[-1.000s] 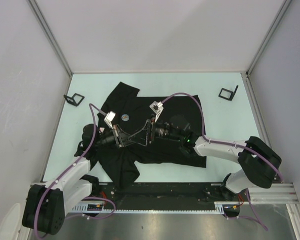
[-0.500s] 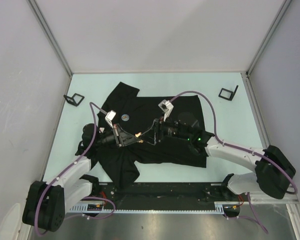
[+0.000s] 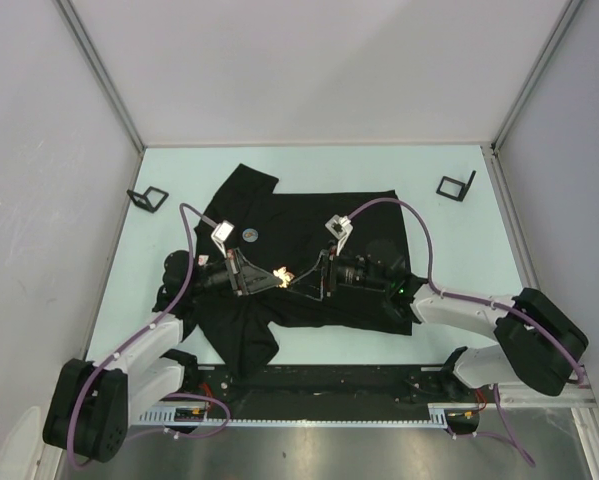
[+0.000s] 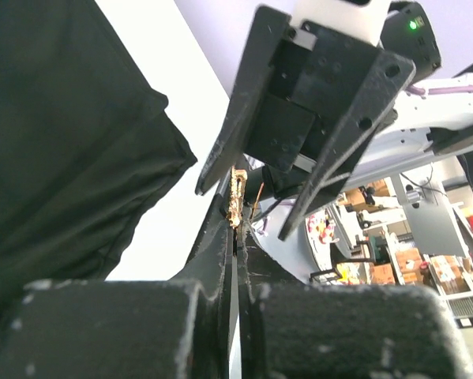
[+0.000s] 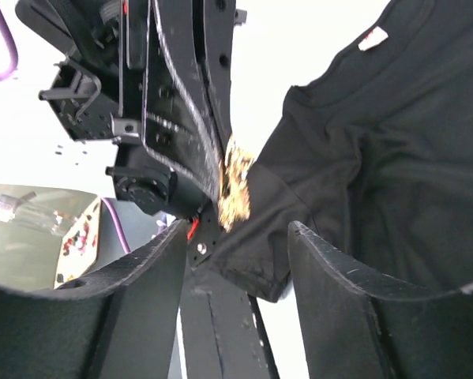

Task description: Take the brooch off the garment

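The black T-shirt (image 3: 309,215) lies spread on the pale table, also in the left wrist view (image 4: 54,158) and the right wrist view (image 5: 394,142). Its small white-and-red label (image 5: 372,37) sits at the neckline. The gold brooch (image 3: 282,273) is pinched at the tip of my left gripper (image 3: 276,278), held above the shirt; it also shows in the wrist views (image 4: 237,193) (image 5: 234,188). Black cloth shows behind it. My right gripper (image 3: 306,281) faces it, open and empty, its jaws standing either side of the brooch (image 5: 240,229).
Two small black wire stands sit on the table, one at the far left (image 3: 147,198) and one at the far right (image 3: 456,186). Grey walls close the table on three sides. Both arms' purple cables arch over the shirt.
The right arm has drawn back to the right and lower. The gold brooch, unseen a second ago, now shows at the left gripper's tip. The left arm has barely moved.
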### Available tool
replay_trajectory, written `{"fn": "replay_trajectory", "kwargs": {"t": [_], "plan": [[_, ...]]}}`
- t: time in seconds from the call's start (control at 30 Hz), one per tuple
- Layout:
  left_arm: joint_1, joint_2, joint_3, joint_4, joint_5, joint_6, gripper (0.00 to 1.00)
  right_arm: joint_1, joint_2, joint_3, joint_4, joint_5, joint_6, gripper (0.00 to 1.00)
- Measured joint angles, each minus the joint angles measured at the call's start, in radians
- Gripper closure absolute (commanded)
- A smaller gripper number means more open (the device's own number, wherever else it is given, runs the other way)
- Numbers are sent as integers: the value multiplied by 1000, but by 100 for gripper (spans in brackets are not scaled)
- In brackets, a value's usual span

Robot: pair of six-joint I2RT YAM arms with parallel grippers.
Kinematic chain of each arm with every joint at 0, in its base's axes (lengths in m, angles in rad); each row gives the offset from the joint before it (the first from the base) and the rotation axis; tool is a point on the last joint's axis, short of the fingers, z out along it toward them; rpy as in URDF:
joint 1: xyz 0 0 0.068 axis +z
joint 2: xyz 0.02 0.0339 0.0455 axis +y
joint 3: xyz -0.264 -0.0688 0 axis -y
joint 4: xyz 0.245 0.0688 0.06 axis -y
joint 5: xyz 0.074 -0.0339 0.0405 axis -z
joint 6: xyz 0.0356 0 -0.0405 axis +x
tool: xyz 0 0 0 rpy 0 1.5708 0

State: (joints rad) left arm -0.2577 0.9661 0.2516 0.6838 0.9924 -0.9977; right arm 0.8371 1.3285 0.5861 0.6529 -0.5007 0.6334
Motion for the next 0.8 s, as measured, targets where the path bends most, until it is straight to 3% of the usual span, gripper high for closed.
{"fn": "replay_trajectory", "kwargs": {"t": [0.27, 0.8], "plan": [[-13, 0, -1, 11, 7, -8, 100, -10, 51, 0, 109, -5, 33, 55], [-22, -5, -2, 14, 5, -7, 100, -12, 69, 0, 155, -6, 51, 72]]}}
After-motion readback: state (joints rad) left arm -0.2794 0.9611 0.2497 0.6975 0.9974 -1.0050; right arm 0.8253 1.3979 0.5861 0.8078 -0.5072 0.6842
